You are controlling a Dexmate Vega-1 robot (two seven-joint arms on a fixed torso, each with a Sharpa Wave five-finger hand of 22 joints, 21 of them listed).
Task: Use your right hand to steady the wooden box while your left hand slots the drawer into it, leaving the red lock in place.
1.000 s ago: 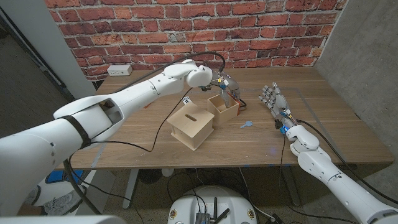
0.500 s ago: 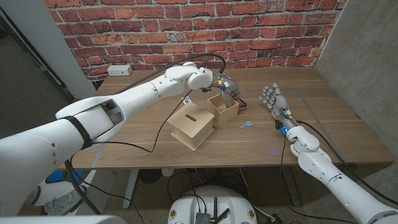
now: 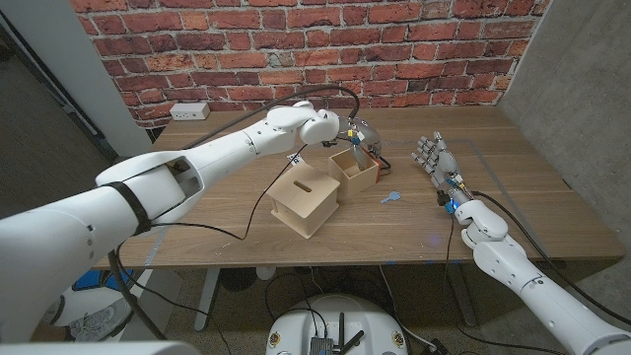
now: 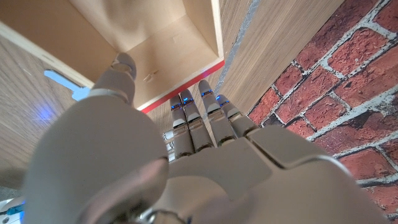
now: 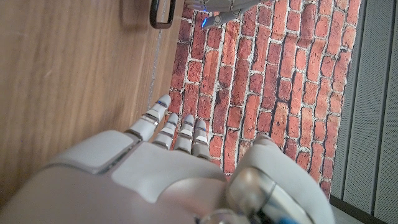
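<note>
One wooden box [image 3: 305, 202] with a slot in its top sits on the surface [image 3: 217, 222]. One open drawer [image 3: 355, 170] stands just beside it, with one red strip [image 4: 180, 90] along its edge. One small blue piece [image 3: 391, 196] lies near them. Two robot hands: left robot hand [image 3: 347, 131], right robot hand [image 3: 432, 155]. One white power strip [image 3: 188, 110] at the back.

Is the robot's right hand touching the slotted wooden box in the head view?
No: the right hand is held apart above the wooden table, away from the slotted wooden box.
</note>
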